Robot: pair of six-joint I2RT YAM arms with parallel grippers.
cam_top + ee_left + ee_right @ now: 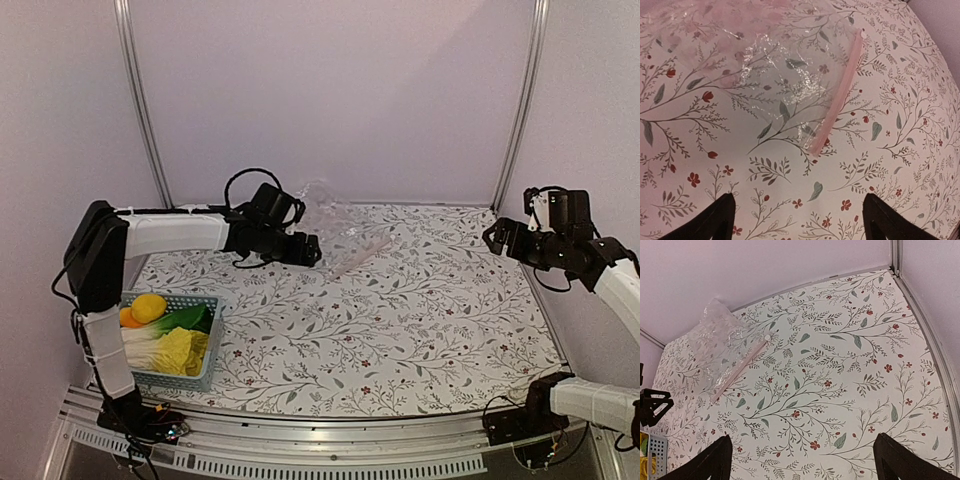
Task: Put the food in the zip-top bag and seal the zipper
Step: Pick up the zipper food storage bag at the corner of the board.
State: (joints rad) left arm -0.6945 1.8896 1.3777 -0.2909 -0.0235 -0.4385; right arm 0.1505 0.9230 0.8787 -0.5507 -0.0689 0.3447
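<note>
The clear, crinkly zip-top bag (pixel 335 225) lies flat at the back middle of the table, and nothing shows inside it. Its zipper (pixel 837 95) is a pinkish strip along the right edge. My left gripper (pixel 312 250) hovers just short of the bag's near corner, open (pixel 798 196), with only tablecloth between the fingers. The food sits in the blue basket (pixel 213 335) at the front left: yellow fruit (pixel 149 307), orange fruit (pixel 129 318), bok choy (pixel 185 320) and napa cabbage (pixel 180 350). My right gripper (pixel 495 238) hangs open (pixel 802 436) high at the right, far from the bag (pixel 720 345).
A floral cloth (pixel 420 320) covers the table. Pale walls and metal corner posts (pixel 520 100) close in the back and sides. The basket's corner (pixel 655 460) and my left gripper (pixel 652 405) show at the left edge of the right wrist view.
</note>
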